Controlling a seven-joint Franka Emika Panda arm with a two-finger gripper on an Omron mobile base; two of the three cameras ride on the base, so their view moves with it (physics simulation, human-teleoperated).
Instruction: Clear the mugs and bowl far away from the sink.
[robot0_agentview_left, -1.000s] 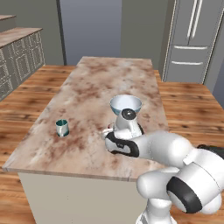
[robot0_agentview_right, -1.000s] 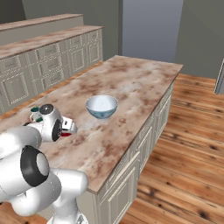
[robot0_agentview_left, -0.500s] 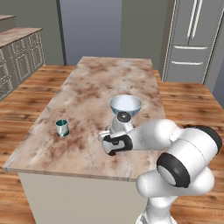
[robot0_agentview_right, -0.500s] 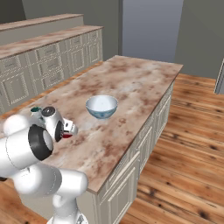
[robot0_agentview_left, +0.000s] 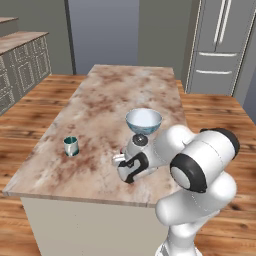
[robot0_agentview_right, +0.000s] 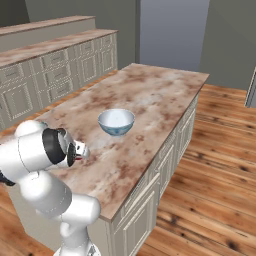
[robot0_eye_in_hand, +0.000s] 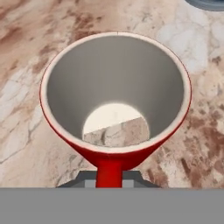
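The red mug looms close in the hand view, its grey inside facing the camera. My gripper is shut on its handle, over the marble counter; I cannot tell whether the mug touches the top. In the left base view the gripper sits near the counter's front edge, just in front of the bowl. The teal mug stands upright well to the left of it. From the right base view the bowl is pale blue-white and stands mid-counter, beyond the gripper. The sink is out of view.
The marble island counter stretches away from me, with wood floor on both sides. A steel refrigerator stands at the back right. Grey cabinets run along the wall left of the island.
The arm's upper links have swung up and closer to the cameras. The hand with the red mug has shifted only slightly toward the counter's near edge. Bowl and teal mug have not moved.
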